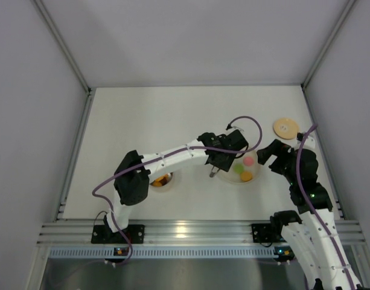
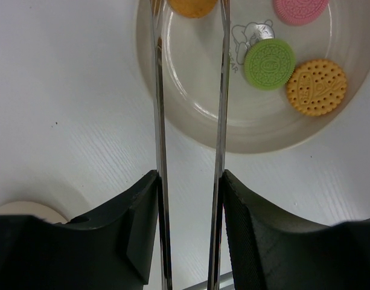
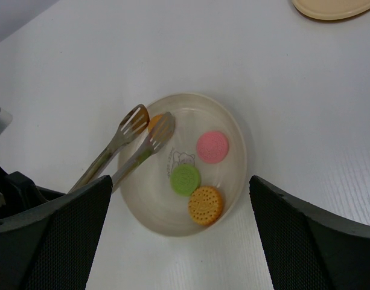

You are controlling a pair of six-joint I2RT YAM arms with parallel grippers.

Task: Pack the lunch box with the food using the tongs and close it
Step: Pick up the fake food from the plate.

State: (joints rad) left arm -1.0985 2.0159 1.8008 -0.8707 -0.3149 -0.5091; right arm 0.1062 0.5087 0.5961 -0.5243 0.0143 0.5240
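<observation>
The left gripper (image 2: pixel 189 181) was closed narrowly on the tongs (image 2: pixel 220 121), its black fingers (image 2: pixel 139 226) pressing the two thin arms from outside. The tongs' slotted tips stood slightly apart over an orange piece (image 3: pixel 153 122) at the edge of the plate (image 3: pixel 235 175) (whether they touched it could not be told). A pink piece (image 3: pixel 212 146), a green piece (image 3: pixel 185 179) and a dotted orange biscuit (image 3: pixel 205 205) lay farther across the plate. The right gripper (image 3: pixel 180 187) hovered above the plate, jaws wide and empty. The lunch box (image 1: pixel 162 179) sat well apart, half hidden under the left arm (image 1: pixel 166 158). Its wooden lid (image 1: pixel 285 127) lay off it on the table (image 1: pixel 142 121), beyond the plate to the right.
</observation>
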